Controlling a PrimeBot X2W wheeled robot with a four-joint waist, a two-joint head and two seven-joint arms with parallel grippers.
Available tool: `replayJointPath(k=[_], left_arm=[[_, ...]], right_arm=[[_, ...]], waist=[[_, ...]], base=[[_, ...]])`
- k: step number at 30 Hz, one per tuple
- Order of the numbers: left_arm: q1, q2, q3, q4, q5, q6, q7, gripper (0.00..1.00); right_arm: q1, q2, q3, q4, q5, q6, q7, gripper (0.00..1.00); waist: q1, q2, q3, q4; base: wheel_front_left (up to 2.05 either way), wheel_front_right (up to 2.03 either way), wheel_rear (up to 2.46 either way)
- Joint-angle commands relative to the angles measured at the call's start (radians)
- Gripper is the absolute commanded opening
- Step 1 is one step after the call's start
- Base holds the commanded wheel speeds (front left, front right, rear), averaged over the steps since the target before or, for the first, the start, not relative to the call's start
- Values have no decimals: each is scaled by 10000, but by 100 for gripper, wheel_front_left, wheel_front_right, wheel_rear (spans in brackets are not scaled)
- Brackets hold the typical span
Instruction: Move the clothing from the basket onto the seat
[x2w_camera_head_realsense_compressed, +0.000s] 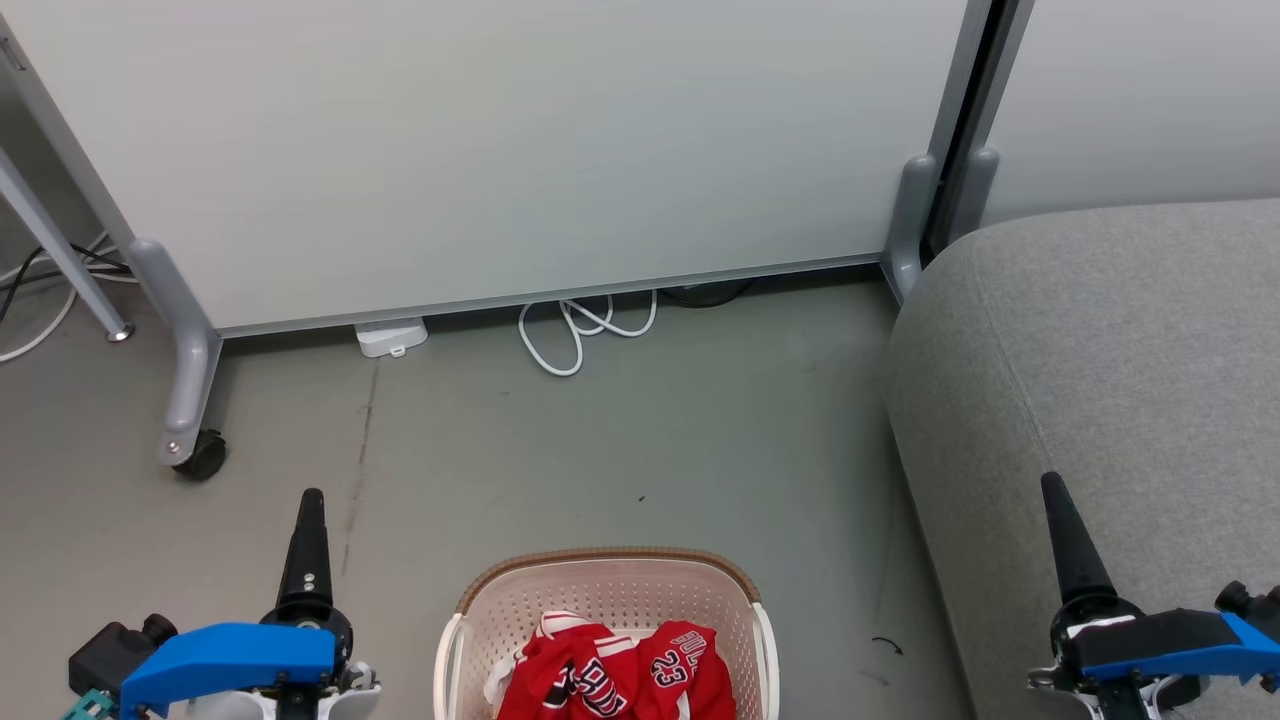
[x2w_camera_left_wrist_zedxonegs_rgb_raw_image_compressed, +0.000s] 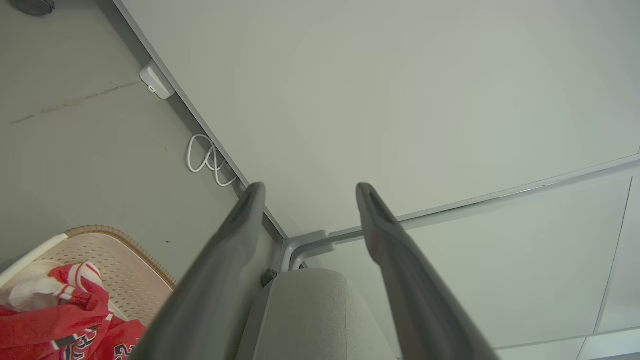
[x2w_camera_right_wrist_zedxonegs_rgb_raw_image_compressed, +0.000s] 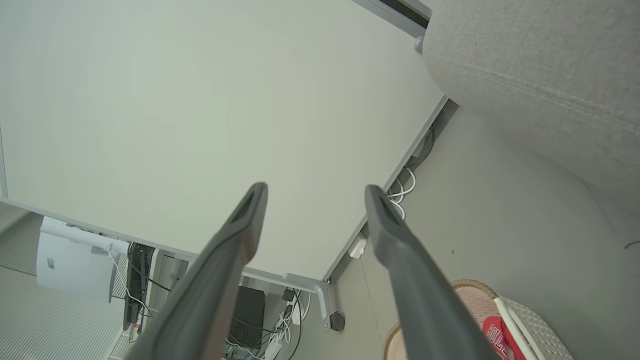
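Well, the left gripper (x2w_camera_left_wrist_zedxonegs_rgb_raw_image_compressed: 310, 189) and right gripper (x2w_camera_right_wrist_zedxonegs_rgb_raw_image_compressed: 315, 189) both hang wide open and empty; the clothing (x2w_camera_head_realsense_compressed: 610, 675) lies bunched in the basket (x2w_camera_head_realsense_compressed: 610, 558) at six o'clock, the seat (x2w_camera_head_realsense_compressed: 1100, 350) at three. A shallow pinch might let it slip onto the floor (x2w_camera_head_realsense_compressed: 640, 440).

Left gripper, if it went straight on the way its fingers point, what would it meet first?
Most likely the white partition panel. The left gripper is open and holds nothing, and the panel shows straight beyond its fingertips. Depth is hard to judge from these views, though.
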Motion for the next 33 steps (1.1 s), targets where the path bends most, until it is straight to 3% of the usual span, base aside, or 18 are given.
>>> replayJointPath(k=[1, 19, 33], left_arm=[[-191, 77, -68, -198, 369, 28, -92, 100], [-59, 163, -499, -293, 4213, 182, -737, 100], [-24, 314, -981, -102, 6355, 371, -1167, 100]], right_arm=[[-147, -51, -11, -186, -387, 16, -92, 100], [-89, -71, 55, -391, -4156, 22, -737, 100], [-3, -85, 134, -382, -6263, 23, -1098, 100]], waist=[[0, -1, 3, 4], [0, -1, 4, 37], [0, -1, -43, 72]], base=[[0, 0, 0], [0, 0, 0], [0, 0, 0]])
